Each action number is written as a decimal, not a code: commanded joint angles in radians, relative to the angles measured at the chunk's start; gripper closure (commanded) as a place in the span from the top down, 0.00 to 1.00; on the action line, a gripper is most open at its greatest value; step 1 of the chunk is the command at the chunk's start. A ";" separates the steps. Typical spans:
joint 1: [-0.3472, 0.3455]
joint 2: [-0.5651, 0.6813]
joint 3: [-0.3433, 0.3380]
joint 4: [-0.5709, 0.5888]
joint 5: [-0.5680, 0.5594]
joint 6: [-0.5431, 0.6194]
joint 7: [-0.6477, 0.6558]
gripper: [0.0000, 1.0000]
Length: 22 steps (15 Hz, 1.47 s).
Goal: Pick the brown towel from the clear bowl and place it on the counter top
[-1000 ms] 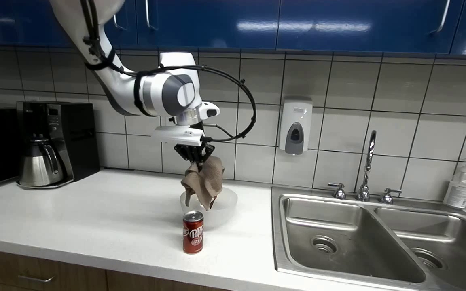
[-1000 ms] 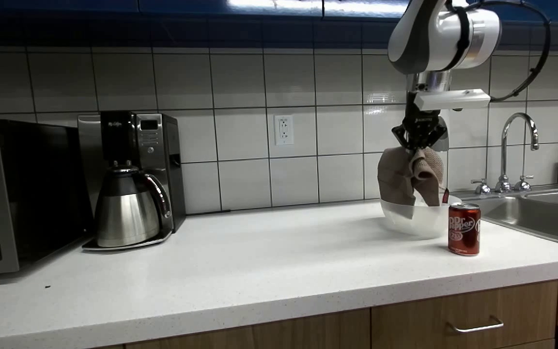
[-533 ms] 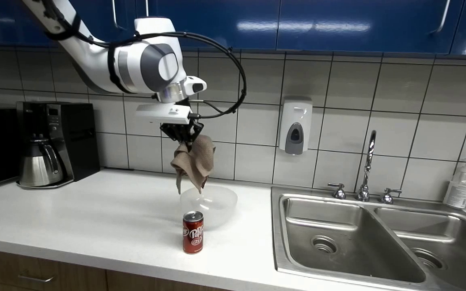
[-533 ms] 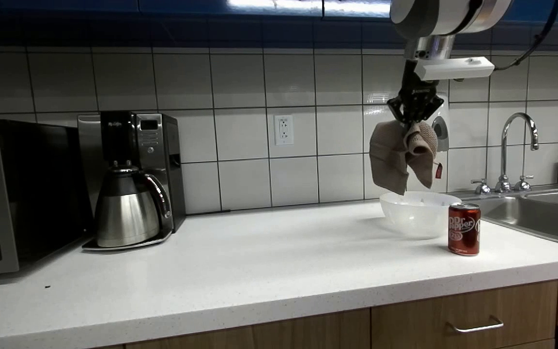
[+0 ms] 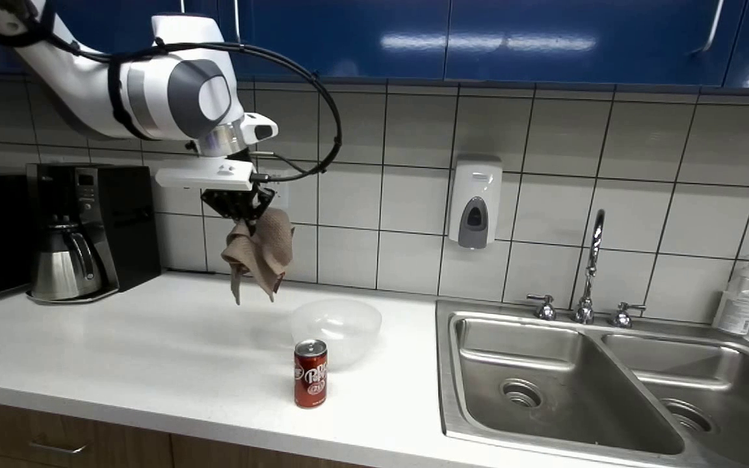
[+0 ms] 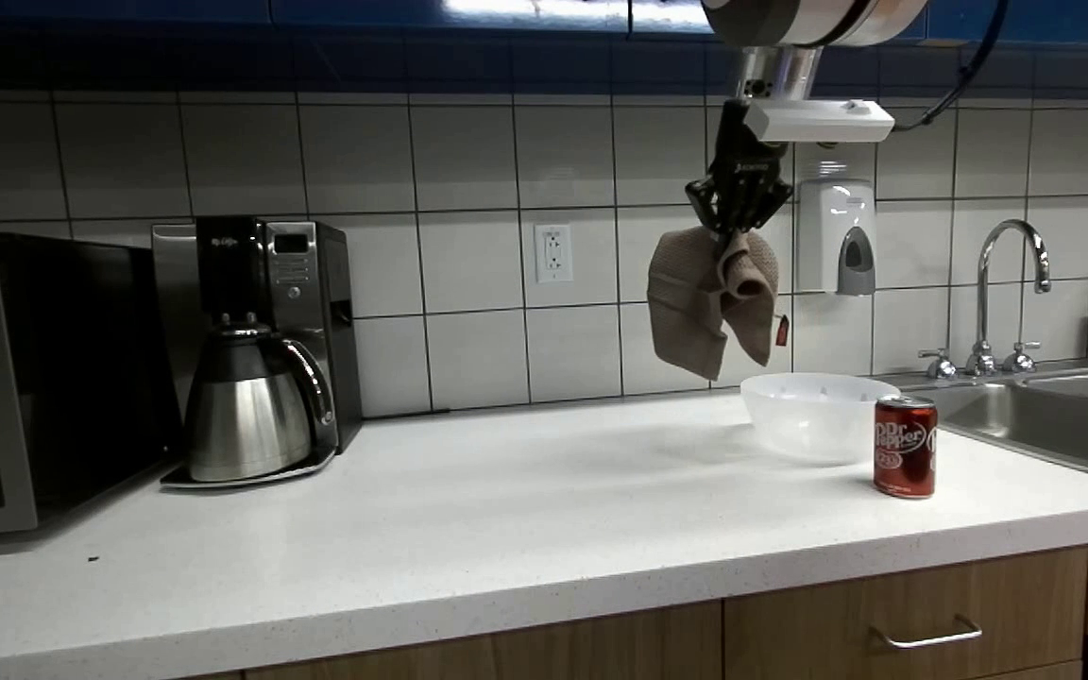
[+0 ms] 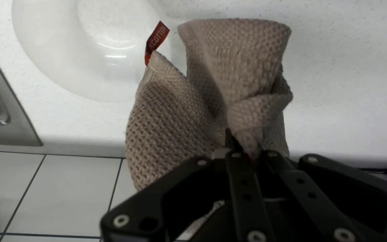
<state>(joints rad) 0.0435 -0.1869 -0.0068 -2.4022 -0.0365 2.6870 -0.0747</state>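
The black two-fingered gripper (image 6: 729, 237) pinches the brown textured-cloth towel (image 6: 686, 307), held aloft, presumably so its drooping corners clear the translucent round bowl (image 6: 810, 423), at half past four in both exterior views; the white speckled countertop (image 6: 506, 515) lies below.

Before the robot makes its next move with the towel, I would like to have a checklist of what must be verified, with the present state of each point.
1. Jaws shut on the towel: ok.
2. Towel out of the bowl: ok, a gap shows in an exterior view.
3. Can upright and apart from the towel: ok.
4. Towel low enough to release on the counter: not ok, it hangs above.
5. Towel free of folds: not ok.
6. Grip firm enough: cannot tell.
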 commanded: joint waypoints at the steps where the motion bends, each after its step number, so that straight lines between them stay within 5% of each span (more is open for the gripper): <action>1: 0.051 0.031 0.017 -0.014 0.080 0.005 -0.057 0.02; 9: 0.103 0.177 0.048 -0.021 0.271 -0.014 -0.207 0.02; 19: 0.062 0.336 0.110 -0.020 0.256 -0.035 -0.217 0.02; 20: 0.059 0.340 0.112 -0.019 0.250 -0.035 -0.210 0.31; 22: 0.052 0.341 0.117 -0.020 0.247 -0.035 -0.209 0.39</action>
<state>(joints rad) 0.1335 0.1599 0.0816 -2.4326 0.2103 2.6830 -0.2600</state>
